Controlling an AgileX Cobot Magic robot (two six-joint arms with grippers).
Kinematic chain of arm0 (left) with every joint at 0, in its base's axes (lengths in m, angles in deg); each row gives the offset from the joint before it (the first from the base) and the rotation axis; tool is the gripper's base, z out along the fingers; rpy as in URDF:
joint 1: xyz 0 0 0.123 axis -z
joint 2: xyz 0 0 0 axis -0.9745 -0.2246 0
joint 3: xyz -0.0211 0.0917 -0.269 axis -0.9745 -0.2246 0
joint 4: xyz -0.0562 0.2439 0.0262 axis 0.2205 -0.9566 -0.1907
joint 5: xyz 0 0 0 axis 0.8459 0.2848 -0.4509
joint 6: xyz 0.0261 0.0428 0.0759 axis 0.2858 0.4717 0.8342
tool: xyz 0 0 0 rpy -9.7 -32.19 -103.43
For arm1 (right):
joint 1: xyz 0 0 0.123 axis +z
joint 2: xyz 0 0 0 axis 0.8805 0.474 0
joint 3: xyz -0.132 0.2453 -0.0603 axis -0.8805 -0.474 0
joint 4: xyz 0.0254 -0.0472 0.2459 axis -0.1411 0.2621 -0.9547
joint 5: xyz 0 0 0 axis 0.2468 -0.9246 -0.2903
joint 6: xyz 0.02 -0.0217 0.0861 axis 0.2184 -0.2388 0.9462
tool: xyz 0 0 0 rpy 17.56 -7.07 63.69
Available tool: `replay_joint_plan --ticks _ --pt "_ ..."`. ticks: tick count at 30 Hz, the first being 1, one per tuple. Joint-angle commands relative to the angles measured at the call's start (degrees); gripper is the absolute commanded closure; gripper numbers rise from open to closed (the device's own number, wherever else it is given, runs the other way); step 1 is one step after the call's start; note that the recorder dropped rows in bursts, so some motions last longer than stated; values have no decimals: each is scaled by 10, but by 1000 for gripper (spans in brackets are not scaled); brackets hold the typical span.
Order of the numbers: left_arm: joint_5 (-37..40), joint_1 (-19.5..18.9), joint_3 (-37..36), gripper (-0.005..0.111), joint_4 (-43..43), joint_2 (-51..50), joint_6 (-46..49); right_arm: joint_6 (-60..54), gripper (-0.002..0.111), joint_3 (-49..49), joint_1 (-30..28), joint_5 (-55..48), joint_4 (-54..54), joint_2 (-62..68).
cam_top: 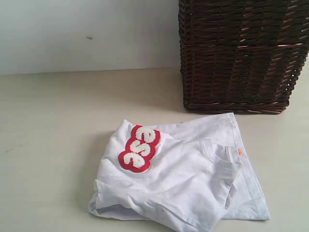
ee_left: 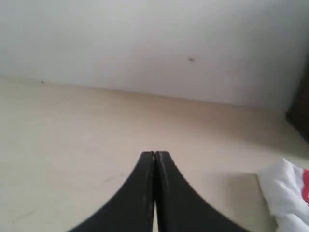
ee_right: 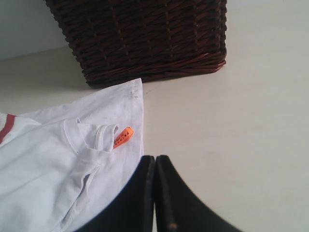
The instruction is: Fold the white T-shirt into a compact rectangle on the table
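The white T-shirt [cam_top: 183,179] lies folded in a loose, uneven bundle on the table [cam_top: 48,145], its red-outlined fuzzy lettering [cam_top: 139,148] facing up at the left. Neither gripper shows in the exterior view. In the left wrist view my left gripper [ee_left: 155,154] is shut with nothing in it, above bare table, and a corner of the T-shirt [ee_left: 285,193] shows off to one side. My right gripper [ee_right: 155,158] is shut and empty, held well above the table, away from the T-shirt.
A dark brown wicker basket [cam_top: 241,53] stands on the table just behind the shirt, at the back right. A pale wall [cam_top: 87,34] runs along the back edge of the table.
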Motion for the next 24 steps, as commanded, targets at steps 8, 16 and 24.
replay_joint_plan --ticks 8,16,24 --pt "117 -1 -2 107 -15 8 -1 -3 108 -3 1 2 -2 -2" --pt "81 -1 -2 107 -209 8 -155 -3 108 -3 1 2 -2 -2" --pt "81 -1 -2 107 -275 8 -275 -3 108 -3 1 2 -2 -2"
